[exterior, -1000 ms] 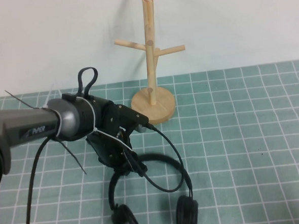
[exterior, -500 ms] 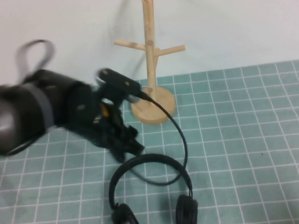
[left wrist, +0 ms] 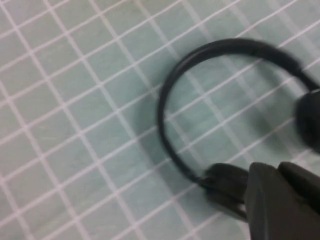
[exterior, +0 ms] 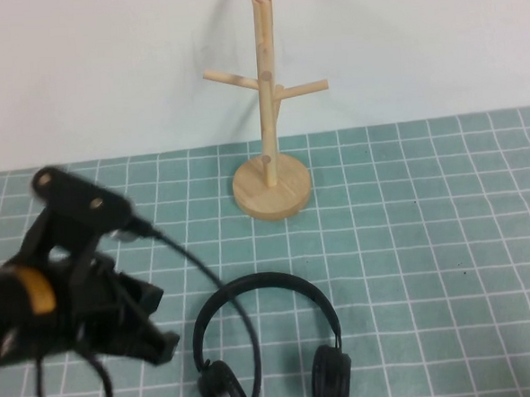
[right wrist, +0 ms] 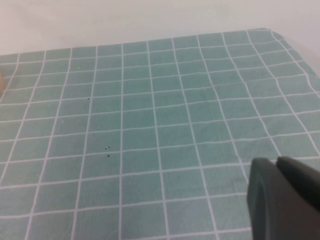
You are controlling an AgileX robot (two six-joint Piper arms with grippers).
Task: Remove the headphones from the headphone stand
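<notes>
The black headphones (exterior: 261,279) lie flat on the green checked mat, ear cups toward the near edge, headband arching toward the stand. The light wooden headphone stand (exterior: 267,117) stands upright at the back with bare pegs. My left gripper (exterior: 161,342) is high over the mat just left of the headphones, shut and empty. In the left wrist view its fingers (left wrist: 275,167) sit beside one ear cup (left wrist: 225,186), apart from the headband (left wrist: 165,100). My right gripper (right wrist: 275,162) shows only in the right wrist view, shut and empty over bare mat.
A black cable (exterior: 221,287) from my left wrist loops over the mat and crosses the left side of the headband. The stand's round base (exterior: 287,193) rests on the mat near the white back wall. The mat's far right corner (right wrist: 272,32) shows in the right wrist view.
My left arm has pulled back from beside the stand and the headband to the near left of the mat. The headphones lie in the same place.
</notes>
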